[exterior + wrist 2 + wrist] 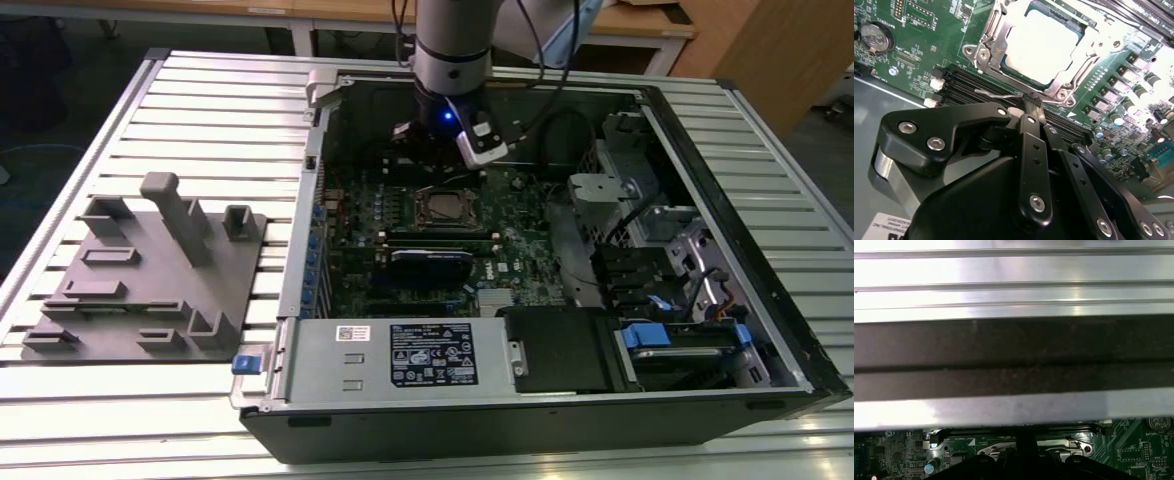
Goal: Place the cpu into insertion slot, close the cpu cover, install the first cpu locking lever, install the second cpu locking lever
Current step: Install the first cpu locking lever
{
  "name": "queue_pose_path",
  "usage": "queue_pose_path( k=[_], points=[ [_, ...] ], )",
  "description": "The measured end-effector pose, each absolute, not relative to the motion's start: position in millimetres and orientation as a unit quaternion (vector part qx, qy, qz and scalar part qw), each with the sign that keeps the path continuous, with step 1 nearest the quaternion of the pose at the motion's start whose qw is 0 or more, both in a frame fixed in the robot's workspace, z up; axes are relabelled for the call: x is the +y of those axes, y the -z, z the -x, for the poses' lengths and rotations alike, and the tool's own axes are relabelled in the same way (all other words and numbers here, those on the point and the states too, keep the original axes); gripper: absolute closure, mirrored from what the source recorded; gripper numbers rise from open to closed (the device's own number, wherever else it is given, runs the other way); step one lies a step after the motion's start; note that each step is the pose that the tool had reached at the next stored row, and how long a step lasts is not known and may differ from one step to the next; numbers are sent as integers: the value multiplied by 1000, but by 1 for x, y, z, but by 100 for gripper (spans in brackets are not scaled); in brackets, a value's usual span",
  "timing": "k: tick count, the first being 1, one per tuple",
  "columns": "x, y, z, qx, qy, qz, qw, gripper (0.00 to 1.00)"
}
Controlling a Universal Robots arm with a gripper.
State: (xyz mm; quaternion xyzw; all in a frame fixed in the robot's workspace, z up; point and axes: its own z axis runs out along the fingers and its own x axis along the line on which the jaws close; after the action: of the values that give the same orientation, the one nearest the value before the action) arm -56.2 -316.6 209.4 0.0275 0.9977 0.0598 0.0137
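— What is seen inside the big black metal computer case (694, 395)?

— A flat green circuit board (527, 235) is laid on its floor. Near the board's middle, the square socket with a shiny silver frame (446, 206) is found. In the second wrist view, the pale, smooth, silvery square chip (1046, 42) is seated flat in that socket. The thin silvery metal cover plate with the cut-out middle (999, 32) is laid down around the chip, with round screw heads at its corners.

— And the black metal gripper (1030, 102)?

— It is held just beside the socket's edge, over the long dark ribbed memory slots (966, 82). Its thin fingers are pressed close together, and a thin bent silver wire lever (999, 93) is met at their tip. Whether the wire is truly pinched cannot be told.

— What is outside the case?

— A grey plastic holder block with upright pegs (154, 270) is set on the ribbed silver table (200, 90), beside the case.
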Motion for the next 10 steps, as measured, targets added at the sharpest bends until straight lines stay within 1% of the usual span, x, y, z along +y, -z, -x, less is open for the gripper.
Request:
queue_pose_path(
  k=[10],
  points=[
    [-317,-209,50,998,-60,-31,14,89]
  ],
)
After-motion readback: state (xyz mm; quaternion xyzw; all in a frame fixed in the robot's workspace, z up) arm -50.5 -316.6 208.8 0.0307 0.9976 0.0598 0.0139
